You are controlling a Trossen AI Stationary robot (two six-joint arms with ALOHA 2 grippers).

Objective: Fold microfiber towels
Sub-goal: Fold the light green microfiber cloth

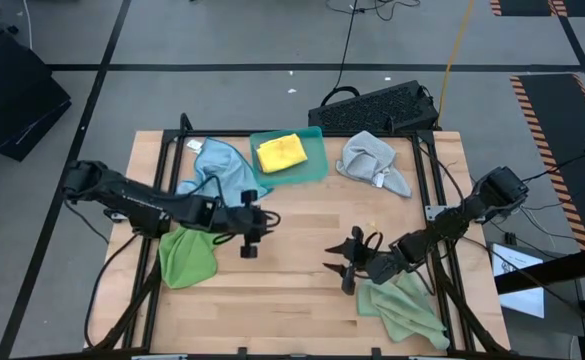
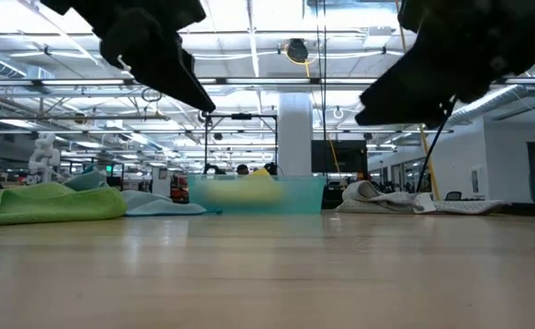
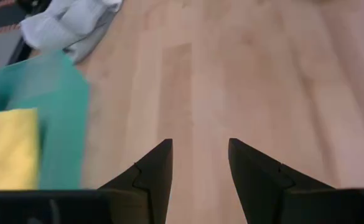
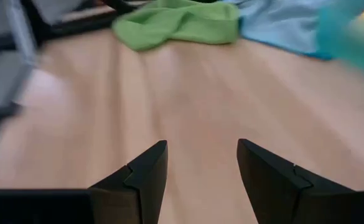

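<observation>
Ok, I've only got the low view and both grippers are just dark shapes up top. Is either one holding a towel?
Observer: No. The left gripper is open with nothing in it.
Operator: And the right?
Observer: The right gripper is open and empty as well.
Operator: Any towel I can't see?
Observer: Yes, a green towel lies beside the right gripper, partly under that arm.
</observation>
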